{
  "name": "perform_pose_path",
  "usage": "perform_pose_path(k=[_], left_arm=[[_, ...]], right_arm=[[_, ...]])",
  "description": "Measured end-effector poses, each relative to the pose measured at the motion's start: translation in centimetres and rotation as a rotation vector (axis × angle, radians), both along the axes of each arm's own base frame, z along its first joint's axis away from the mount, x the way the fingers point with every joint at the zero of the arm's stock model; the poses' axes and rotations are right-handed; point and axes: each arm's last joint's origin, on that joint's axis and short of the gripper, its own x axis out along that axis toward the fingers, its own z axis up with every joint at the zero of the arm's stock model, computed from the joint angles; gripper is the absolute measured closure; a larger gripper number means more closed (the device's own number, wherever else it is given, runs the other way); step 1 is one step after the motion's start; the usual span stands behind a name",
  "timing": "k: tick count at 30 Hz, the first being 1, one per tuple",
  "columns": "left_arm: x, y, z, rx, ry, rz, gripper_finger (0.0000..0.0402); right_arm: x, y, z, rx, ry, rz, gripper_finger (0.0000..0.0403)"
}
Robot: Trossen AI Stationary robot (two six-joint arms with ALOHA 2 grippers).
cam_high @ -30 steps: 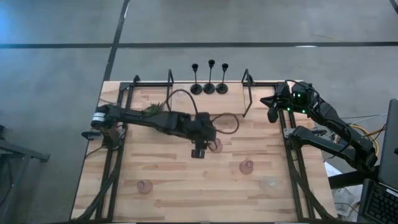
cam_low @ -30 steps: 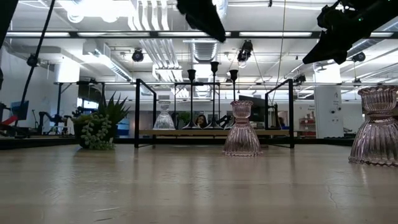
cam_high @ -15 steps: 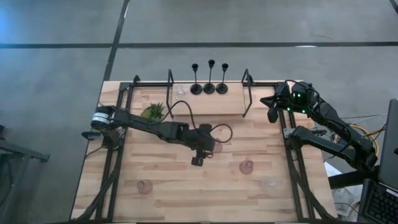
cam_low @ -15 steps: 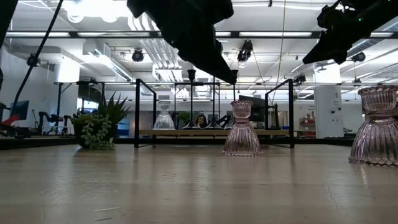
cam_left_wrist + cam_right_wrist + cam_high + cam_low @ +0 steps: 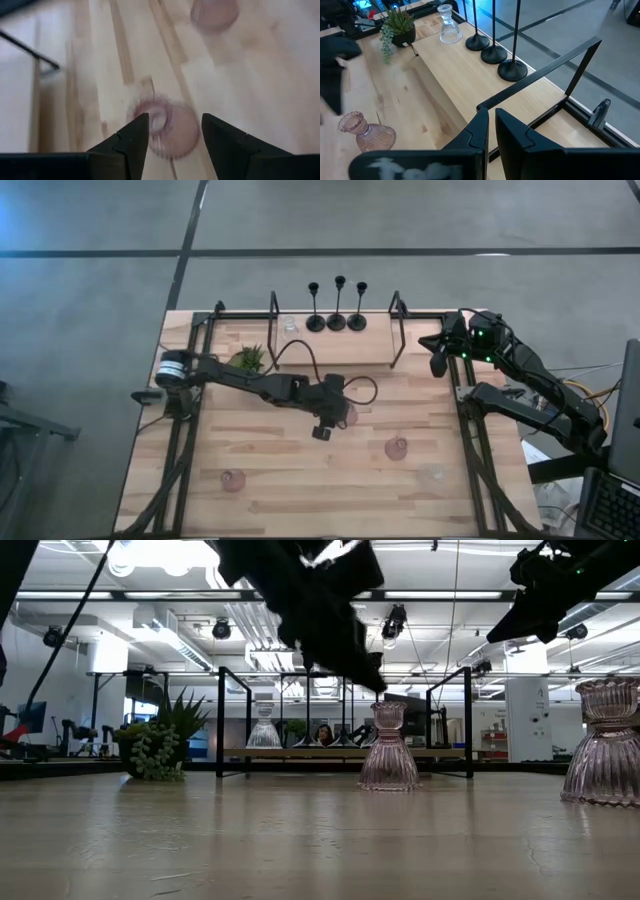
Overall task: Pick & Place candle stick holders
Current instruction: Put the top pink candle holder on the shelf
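Left hand (image 5: 171, 137) open above unlabelled pink holder (image 5: 167, 127).

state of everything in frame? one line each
Left gripper: open, above a pink holder, not gripping.
Right gripper: shut, empty, by the table's far right corner.
Other pink holders: upright.
Clear holder: upright on the shelf.
Black holders: upright in a row.
Plant: upright.
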Motion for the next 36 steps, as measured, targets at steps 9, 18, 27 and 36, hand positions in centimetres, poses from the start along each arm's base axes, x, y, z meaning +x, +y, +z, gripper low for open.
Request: perform_pose_path(k=[9,18,27,36], left_arm=[[1.8,0.8,-2.1,0.020,0.047,0.012,0.0244],[2.3,0.8,-3.5,-0.009,0.074,0.049,0.0293],[2.2,0.7,-3.1,-0.038,0.096,0.079,0.0370],[2.7,1.2,0.4,0.010,0.165,0.223,0.0380]], right_arm=[[0.0,0.0,0.0,0.000,0.000,0.000,0.0374],[0.0,0.0,0.0,0.000,0.000,0.000,0.0374],[0.0,0.0,0.0,0.000,0.000,0.000,0.0374],[0.0,0.0,0.0,0.000,0.000,0.000,0.0374]])
